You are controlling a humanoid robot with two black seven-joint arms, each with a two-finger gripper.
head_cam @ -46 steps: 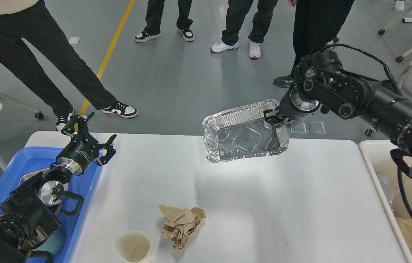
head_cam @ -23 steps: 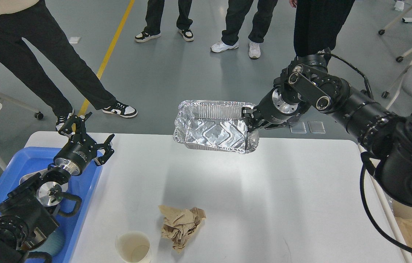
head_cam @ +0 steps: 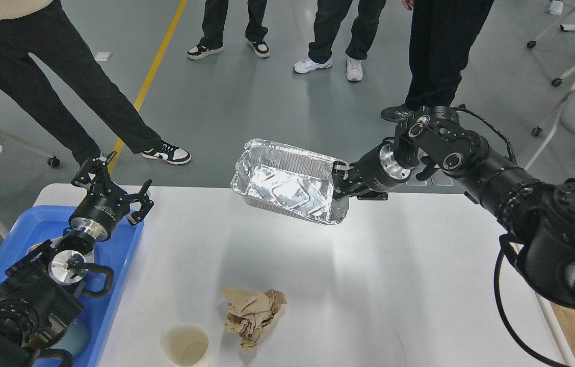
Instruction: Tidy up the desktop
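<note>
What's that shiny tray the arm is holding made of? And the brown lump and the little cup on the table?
The tray looks like thin aluminium foil: mirror-bright, with ribbed walls and a crimped rim. The brown lump seems to be crumpled paper, matte with sharp creases, perhaps a napkin or bag. The cup looks like off-white paper or thin plastic; its dull finish leaves that open.

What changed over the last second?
The right gripper, still shut on the foil tray, carried it leftward across the far edge of the desktop and tilted its left end up. The left gripper drifted slightly left, still open over the blue tray. The crumpled paper and cup stayed put.
</note>
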